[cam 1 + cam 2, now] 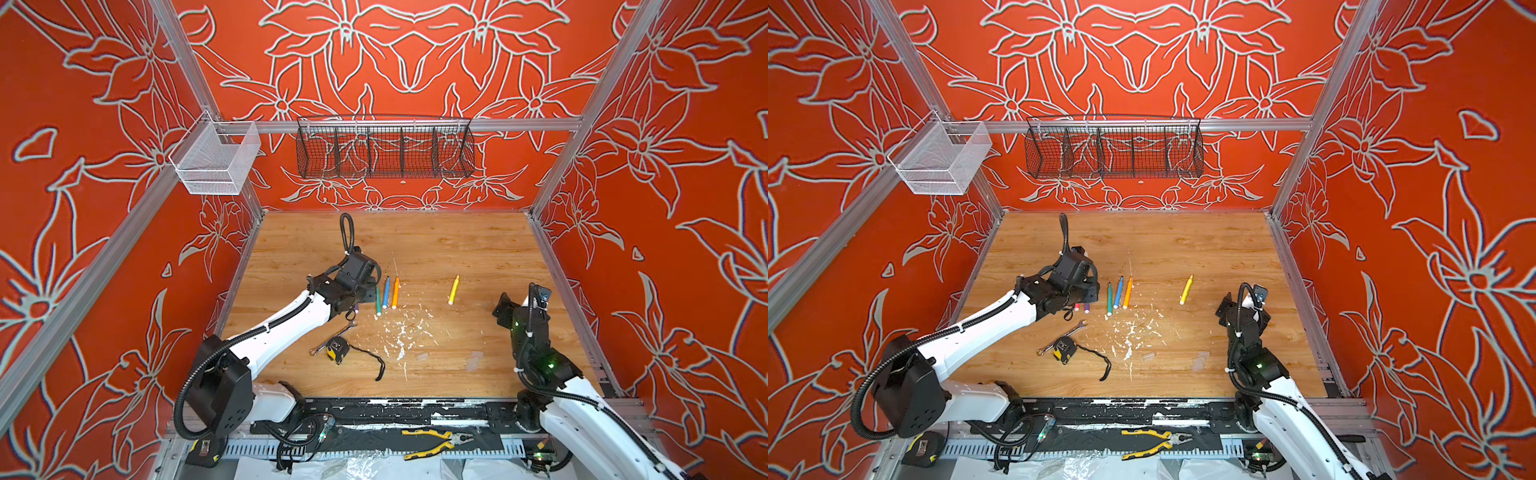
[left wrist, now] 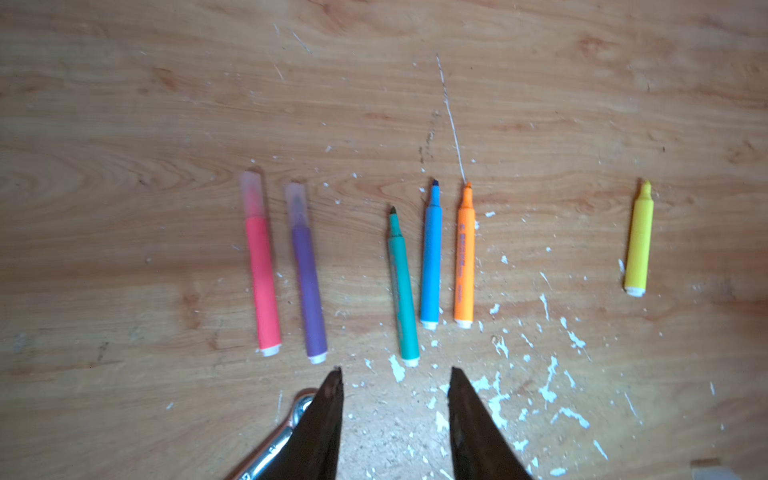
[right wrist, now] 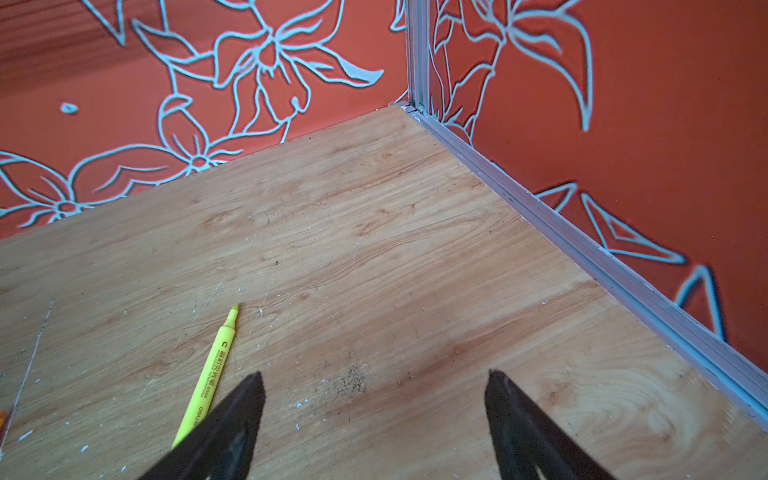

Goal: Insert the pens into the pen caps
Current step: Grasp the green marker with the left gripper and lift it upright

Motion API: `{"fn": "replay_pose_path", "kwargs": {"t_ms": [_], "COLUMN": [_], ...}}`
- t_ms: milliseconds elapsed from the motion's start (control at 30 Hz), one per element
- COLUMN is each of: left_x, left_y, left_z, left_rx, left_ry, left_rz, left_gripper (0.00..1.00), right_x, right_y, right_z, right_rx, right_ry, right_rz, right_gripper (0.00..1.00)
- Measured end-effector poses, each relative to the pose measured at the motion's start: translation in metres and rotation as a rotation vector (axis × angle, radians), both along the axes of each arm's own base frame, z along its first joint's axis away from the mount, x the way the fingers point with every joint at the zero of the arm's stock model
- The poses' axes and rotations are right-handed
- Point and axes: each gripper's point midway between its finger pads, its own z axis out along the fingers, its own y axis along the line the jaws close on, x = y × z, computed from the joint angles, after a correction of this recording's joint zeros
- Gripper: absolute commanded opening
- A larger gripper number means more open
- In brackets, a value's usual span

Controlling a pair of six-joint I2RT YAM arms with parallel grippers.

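Though L arm (image 1: 984, 324) half-hides 2 capped pens (image 1: 1086, 308), L end effector (image 2: 397, 370), R end effector (image 3: 375, 373) gape empty.

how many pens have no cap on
4: teal pen, blue pen and orange pen side by side; yellow pen alone nearer the right arm. None looks hidden.

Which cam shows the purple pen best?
Left wrist: the purple pen lies whole, slightly blurred, a clear cap on its tip. In a top view only its rear end peeks out from under the left arm. Right wrist misses it.
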Motion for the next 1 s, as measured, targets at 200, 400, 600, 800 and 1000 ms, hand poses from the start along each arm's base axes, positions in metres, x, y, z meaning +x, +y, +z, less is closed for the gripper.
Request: {"fn": "replay_pose_path", "kwargs": {"t_ms": [200,400,600,800,1000], "left_x": [-0.008,-0.003,0.011,0.017,0.019], "left_y": [-0.029,-0.036,-0.042,-0.034,-0.031], "left_z": [-0.035,-0.069,-0.091,-0.108,-0.119], "left_rx": [0.026,0.069,0.113,0.180,0.217], "left_ry": [0.093,0.165,0.202,0.220,0.239], "left_rz": [-0.070,-0.065,-0.043,0.002,0.016], "left_gripper": [0.38,0.38,0.33,0.29,0.28], "right_x": [0.000,0.000,0.000,0.001,0.001], "right_y": [0.000,0.000,0.001,0.001,0.001], "right_z": [0.000,0.000,0.000,0.000,0.000], "right_rx": [0.001,0.001,0.002,0.002,0.003], "right_ry": [-0.001,0.001,0.001,-0.001,-0.003], "right_rz": [0.001,0.002,0.004,0.005,0.005], "right_gripper": [0.85,0.85,0.85,0.85,0.85]}}
